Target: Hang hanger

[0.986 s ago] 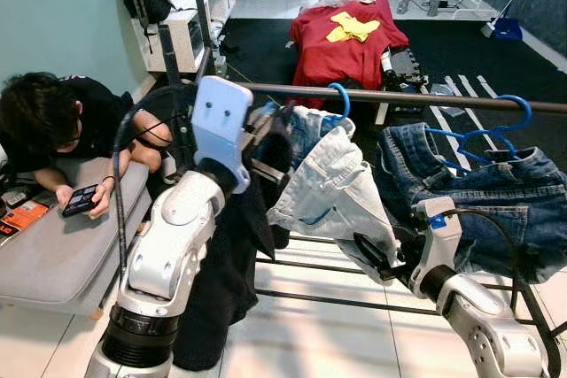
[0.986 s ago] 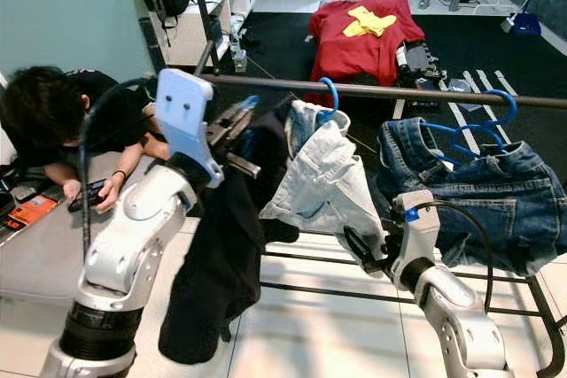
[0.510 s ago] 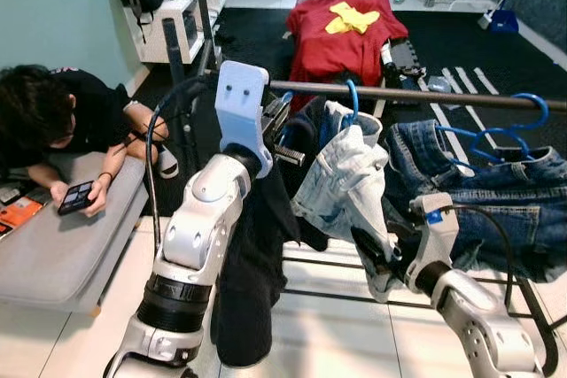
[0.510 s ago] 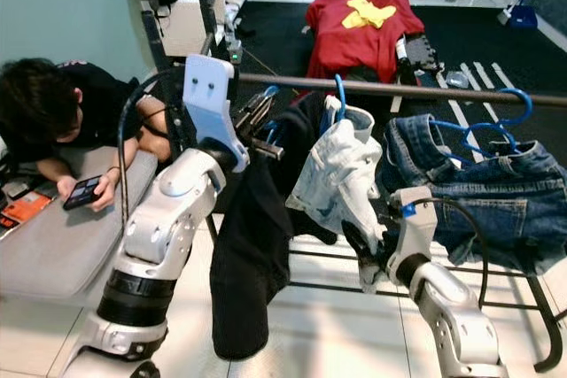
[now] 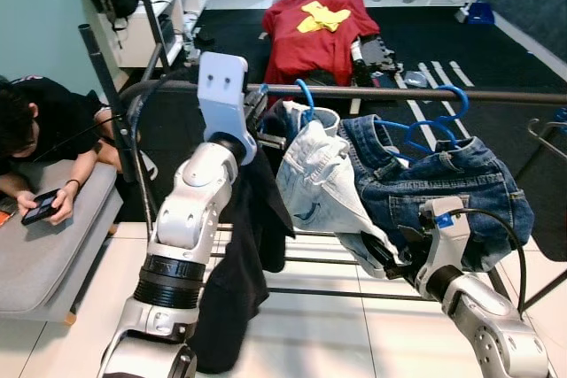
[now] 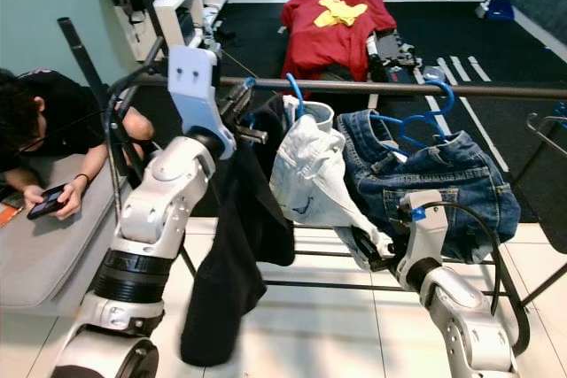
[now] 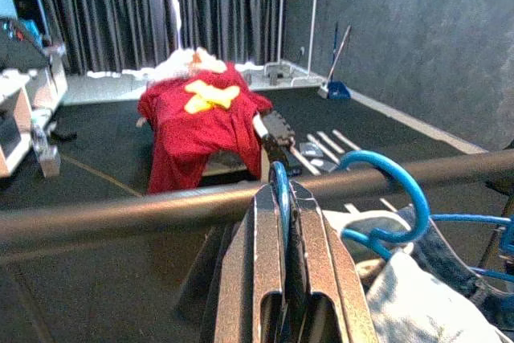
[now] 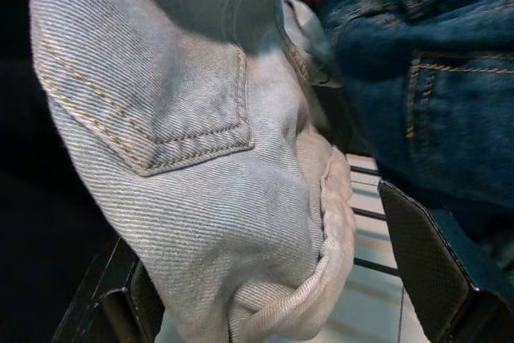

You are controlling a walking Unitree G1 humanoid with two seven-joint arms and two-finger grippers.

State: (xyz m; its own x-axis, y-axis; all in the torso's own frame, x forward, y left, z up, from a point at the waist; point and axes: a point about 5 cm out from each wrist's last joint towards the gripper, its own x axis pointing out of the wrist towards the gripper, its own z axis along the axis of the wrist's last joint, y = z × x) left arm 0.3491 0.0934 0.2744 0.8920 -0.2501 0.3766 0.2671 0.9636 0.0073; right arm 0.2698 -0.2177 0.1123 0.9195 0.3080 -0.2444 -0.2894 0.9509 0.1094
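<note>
Fingers of my left gripper [image 7: 283,198] pinched the blue hanger [image 7: 279,186] at the rail [image 7: 120,218]; my right gripper [image 8: 281,295] gaped around pale jeans [image 8: 201,158].

Silver jointed left arm [image 5: 186,219] with black collar ring; white wrist plate; right arm [image 5: 483,329] carries black cable, blue tag.

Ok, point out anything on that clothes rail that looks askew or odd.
The pale denim garment hangs bunched and lopsided from its blue plastic hanger on the dark metal rail; its lower hem sits between the right gripper fingers, dragged sideways.
</note>
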